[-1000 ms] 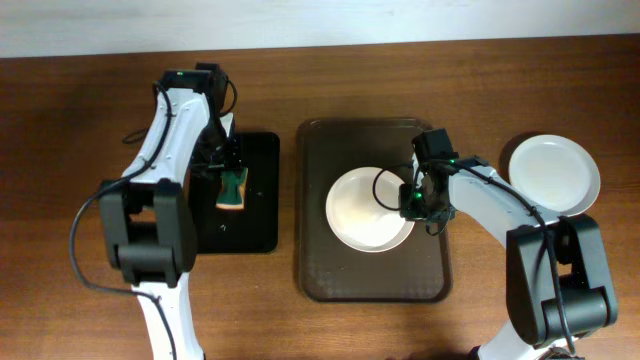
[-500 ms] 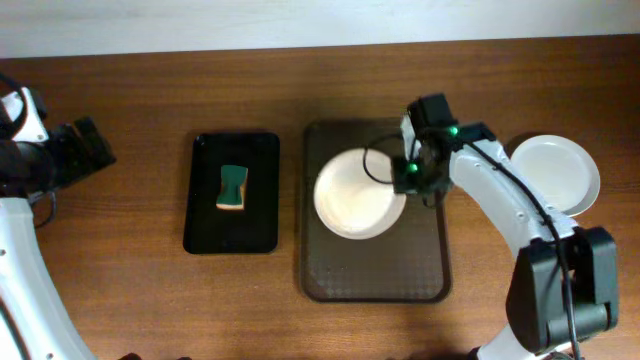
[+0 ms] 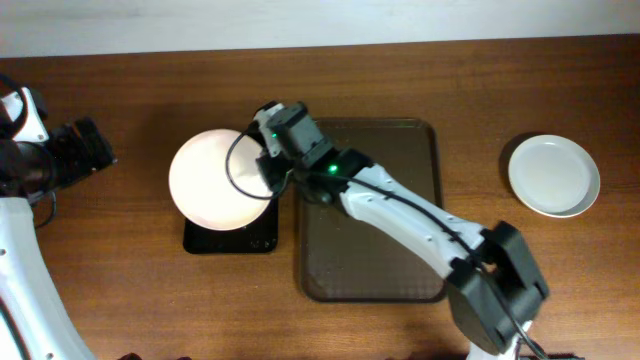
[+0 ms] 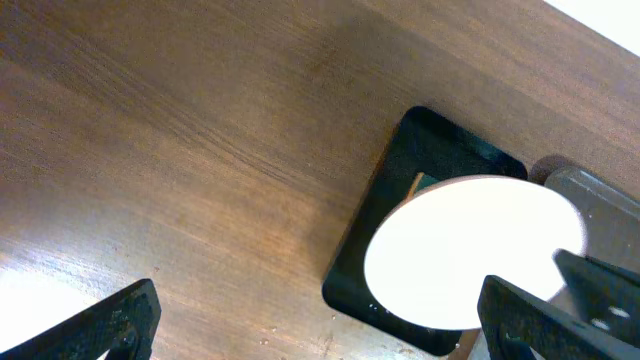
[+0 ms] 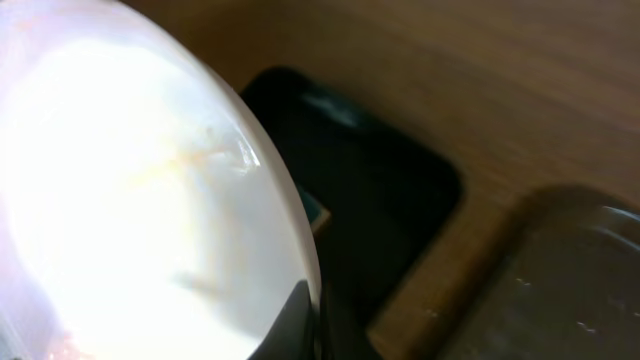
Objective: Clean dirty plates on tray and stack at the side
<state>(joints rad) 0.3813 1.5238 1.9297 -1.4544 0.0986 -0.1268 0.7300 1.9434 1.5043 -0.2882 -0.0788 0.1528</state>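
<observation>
Dirty plate overhead, off the brown tray, above the black tray, rim pinched in right jaws. Left wrist: left jaws gape, empty. Right wrist: smear faces up; a firm, level hold should suit wiping.

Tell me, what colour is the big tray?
The tray is brown, best seen in the overhead view.

The table is brown wood with a visible grain running along its length. A pale wall borders its far edge. A small black tray, rectangular with rounded corners, rests flat on the table left of centre. From overhead only its near edge shows; the left wrist view shows its left side. A green item lies on it, too covered to identify.
</observation>
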